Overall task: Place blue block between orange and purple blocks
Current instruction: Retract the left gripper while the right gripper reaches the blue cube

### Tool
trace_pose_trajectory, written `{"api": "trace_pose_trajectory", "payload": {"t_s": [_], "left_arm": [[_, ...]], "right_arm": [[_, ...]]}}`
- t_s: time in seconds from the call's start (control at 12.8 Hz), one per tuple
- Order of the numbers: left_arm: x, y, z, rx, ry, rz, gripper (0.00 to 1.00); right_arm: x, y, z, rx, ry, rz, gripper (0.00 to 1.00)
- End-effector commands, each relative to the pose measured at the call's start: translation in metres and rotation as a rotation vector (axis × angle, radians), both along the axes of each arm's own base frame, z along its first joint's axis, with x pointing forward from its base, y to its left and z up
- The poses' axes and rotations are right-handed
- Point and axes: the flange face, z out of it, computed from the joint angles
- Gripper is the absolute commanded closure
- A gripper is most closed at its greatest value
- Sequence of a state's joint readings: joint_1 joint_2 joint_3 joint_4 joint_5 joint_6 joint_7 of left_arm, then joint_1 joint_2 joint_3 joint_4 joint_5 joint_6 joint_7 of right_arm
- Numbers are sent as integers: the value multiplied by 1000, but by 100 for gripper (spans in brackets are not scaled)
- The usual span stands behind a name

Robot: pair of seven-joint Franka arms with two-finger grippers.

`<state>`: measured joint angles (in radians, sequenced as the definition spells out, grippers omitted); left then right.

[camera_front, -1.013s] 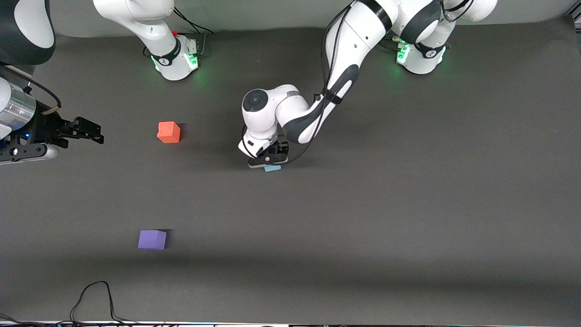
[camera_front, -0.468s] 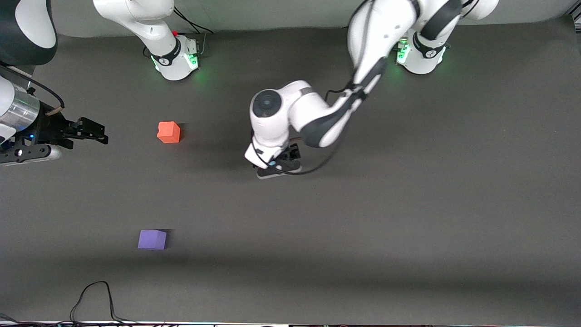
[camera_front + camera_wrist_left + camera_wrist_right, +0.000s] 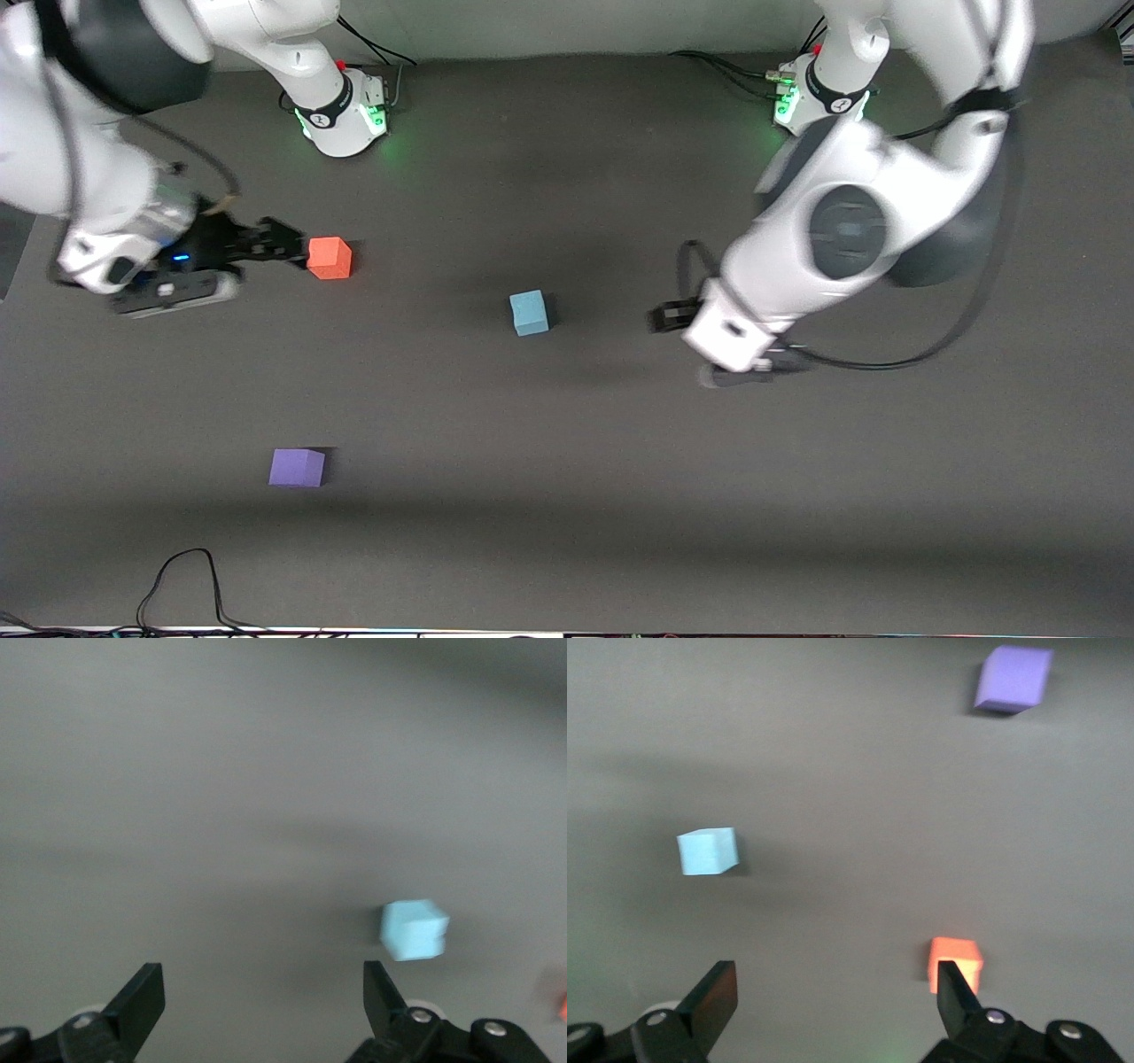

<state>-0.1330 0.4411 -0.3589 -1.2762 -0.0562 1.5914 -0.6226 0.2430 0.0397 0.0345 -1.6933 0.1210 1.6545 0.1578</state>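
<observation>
Over the dark, matte counter (image 3: 567, 532) toward the right arm's end, the right end effector (image 3: 282, 241) hangs high, its black fingers (image 3: 961, 1001) spread wide and empty, one tip seeming just beside the orange block (image 3: 330, 258) in the front view; the white arm bends down to it from its base at the top of the front view. That orange block is a small matte cube with soft, foam-like edges. The purple block (image 3: 297, 467), same shape and finish, sits nearer the front camera, well apart from it. The blue block (image 3: 530, 312), a pale sky-blue matte cube, rests alone on the counter near its middle, off toward the left arm's end from the other two and not between them. The left end effector (image 3: 666, 316) hovers over the counter near the blue block, fingers (image 3: 140, 999) wide apart and holding nothing, its arm folded up high. Three cubes, two arms.
</observation>
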Motion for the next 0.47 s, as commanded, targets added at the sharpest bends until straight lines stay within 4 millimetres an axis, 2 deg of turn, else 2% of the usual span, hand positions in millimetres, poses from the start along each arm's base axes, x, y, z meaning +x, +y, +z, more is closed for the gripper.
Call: {"api": "trace_pose_trajectory", "payload": {"t_s": [0.0, 0.23, 0.39], "left_arm": [[-21, 117, 26, -11, 40, -75, 0], [-40, 198, 32, 2, 46, -148, 0], [-43, 232, 34, 15, 37, -155, 0]], "right_arm": [[-4, 92, -4, -17, -1, -27, 0], [-15, 148, -6, -10, 3, -30, 0], [-18, 154, -13, -14, 11, -21, 0]]}}
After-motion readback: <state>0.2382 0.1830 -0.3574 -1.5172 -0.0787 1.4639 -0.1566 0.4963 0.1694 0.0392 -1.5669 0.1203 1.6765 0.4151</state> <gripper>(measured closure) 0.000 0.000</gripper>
